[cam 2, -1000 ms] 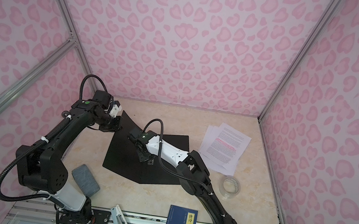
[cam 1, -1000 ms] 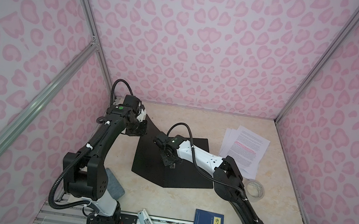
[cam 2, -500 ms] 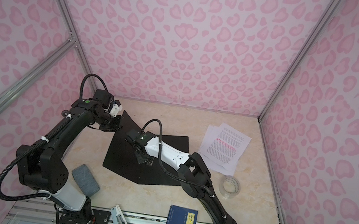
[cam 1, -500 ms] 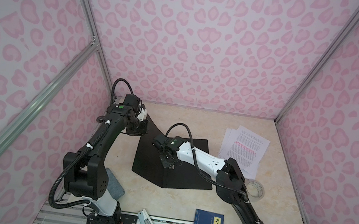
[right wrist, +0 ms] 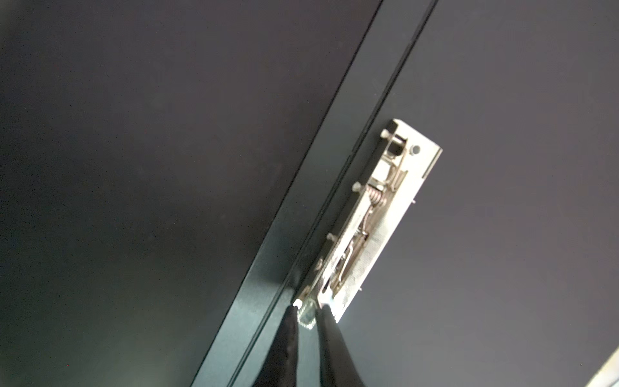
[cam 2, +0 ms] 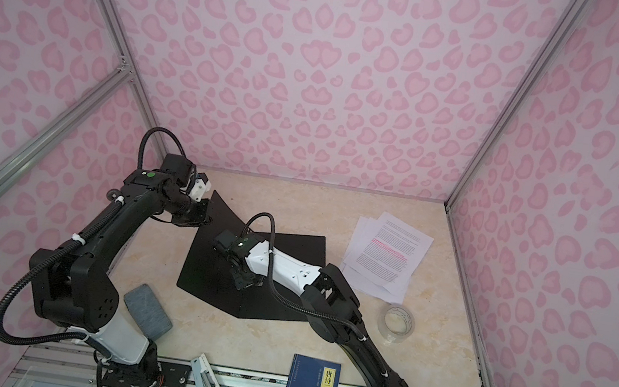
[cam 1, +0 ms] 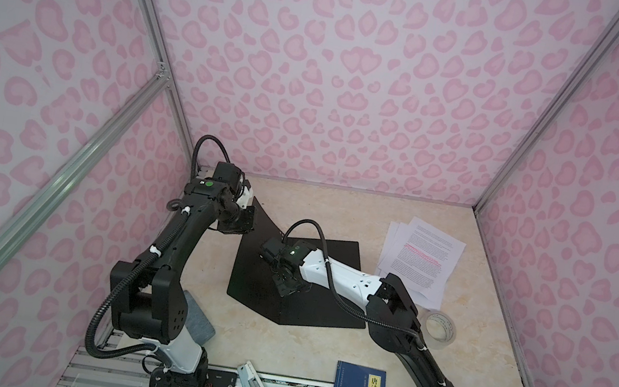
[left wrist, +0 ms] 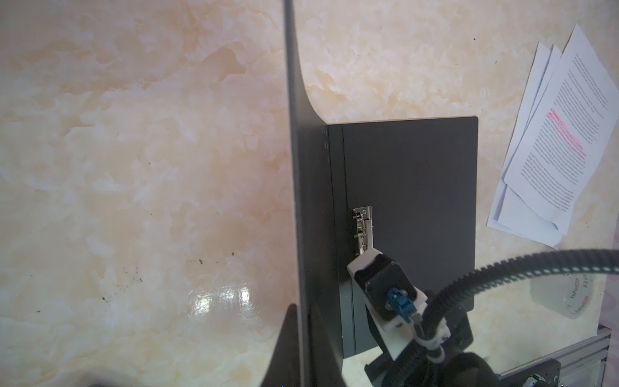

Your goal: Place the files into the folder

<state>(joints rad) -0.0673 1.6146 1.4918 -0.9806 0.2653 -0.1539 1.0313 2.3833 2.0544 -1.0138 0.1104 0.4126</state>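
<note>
Currently, the left gripper [left wrist: 303, 321] is clenched on the free edge of the folder [cam 1: 324, 302], gripping its front cover [left wrist: 301, 201]. The cover passes edge-on between the fingers and curves up from the spine, so it is raised off the table [left wrist: 134, 167]. The back panel lies flat with its black inside facing up. Ahead of this gripper's tips, just beside the spine fold, sits the metal spine clip [left wrist: 363, 231]. The right gripper [right wrist: 308, 315] reaches across the flat panel to the end of the clip nearest to it. Its two fingertips [right wrist: 291, 321] are closed to a narrow gap on the small tab at that end, and the rest of the clip runs straight away from the tips. In both top views this gripper is low over the panel, close to the spine. The files [cam 1: 421, 258] lie fanned on the table, well apart from both grippers and behind the right arm's forearm. They are off the folder's outer edge, and none is inside the folder. Pink highlighted lines show on the top sheet. A tape roll [cam 1: 439, 332] rests beside the right arm's elbow, near the closest corner of the files.
</note>
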